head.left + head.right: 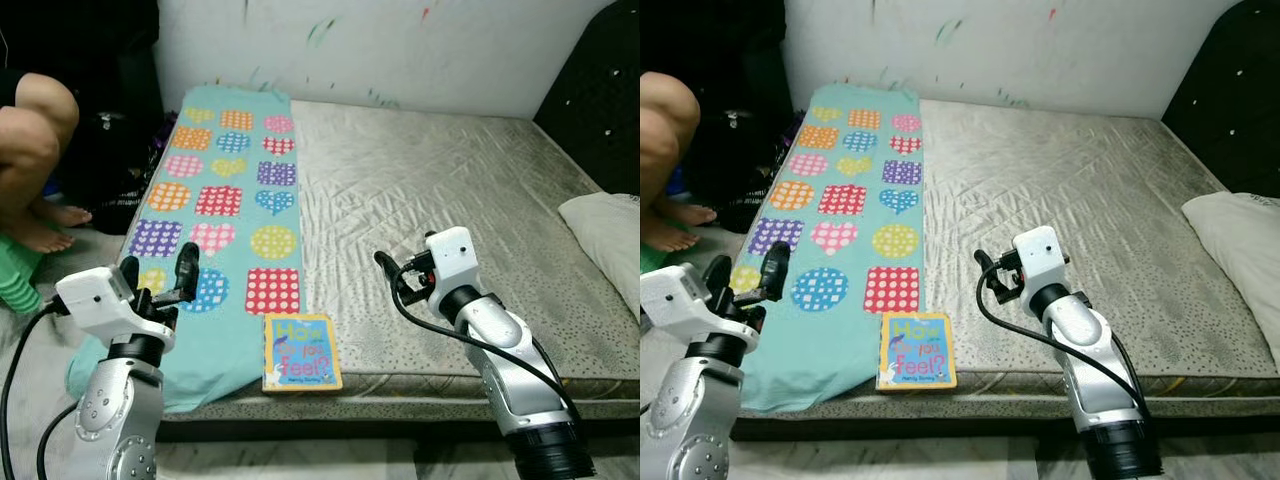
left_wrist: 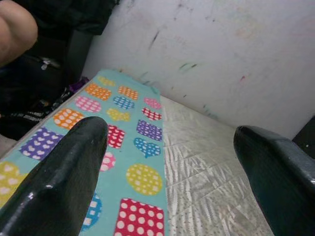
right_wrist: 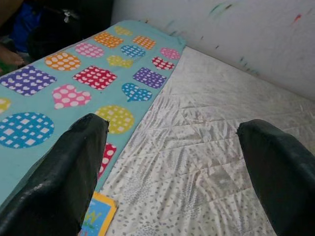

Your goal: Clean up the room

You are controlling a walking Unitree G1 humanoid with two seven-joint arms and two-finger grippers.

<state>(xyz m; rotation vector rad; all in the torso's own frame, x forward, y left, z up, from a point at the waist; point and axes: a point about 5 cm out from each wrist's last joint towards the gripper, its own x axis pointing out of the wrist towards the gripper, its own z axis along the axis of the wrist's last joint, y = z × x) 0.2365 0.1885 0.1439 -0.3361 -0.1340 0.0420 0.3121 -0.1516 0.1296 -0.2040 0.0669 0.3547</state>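
both grippers wide open, empty

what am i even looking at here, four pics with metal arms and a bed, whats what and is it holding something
This is a humanoid robot with two silver arms, each ending in two long black fingers. The two wide pictures come from cameras in its head, looking down at a bed. The other two come from cameras on its wrists, looking out between the fingers, which is why dark shapes frame them.

The left gripper hovers over a turquoise blanket patterned with dotted hearts and shapes. The right gripper hovers over the bare grey mattress. Both have their jaws open and hold nothing.

A children's book lies at the bed's near edge, a white pillow on the right, and a person's bare legs show at the left.
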